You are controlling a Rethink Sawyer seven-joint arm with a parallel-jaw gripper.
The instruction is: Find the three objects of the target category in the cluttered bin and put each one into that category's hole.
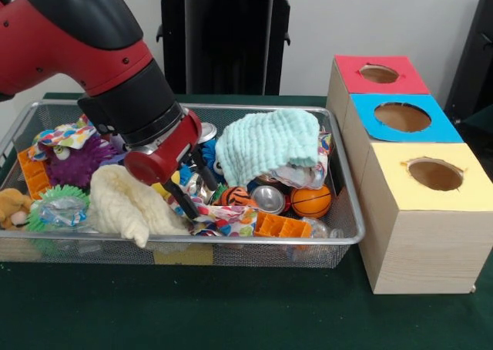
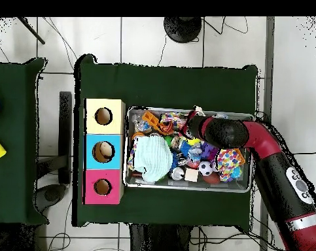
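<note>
Polka-dot cloth [image 1: 223,220] lies at the near rim of the bin [image 1: 231,246], just beneath the gripper [image 1: 183,203], whose fingers I cannot tell as open or closed. Seemingly the picking step; next comes carrying it right to the yellow box's hole [image 1: 435,173].

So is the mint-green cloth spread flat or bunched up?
Mostly spread out: the mint-green waffle cloth lies draped over the toys in the wire bin.

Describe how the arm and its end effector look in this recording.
The arm is glossy red with rounded black joint covers and a black cylindrical wrist. A red block sits below the wrist, and thin black fingers extend from it as the end effector. From overhead, the arm shows small white markings on its black lower link.
</note>
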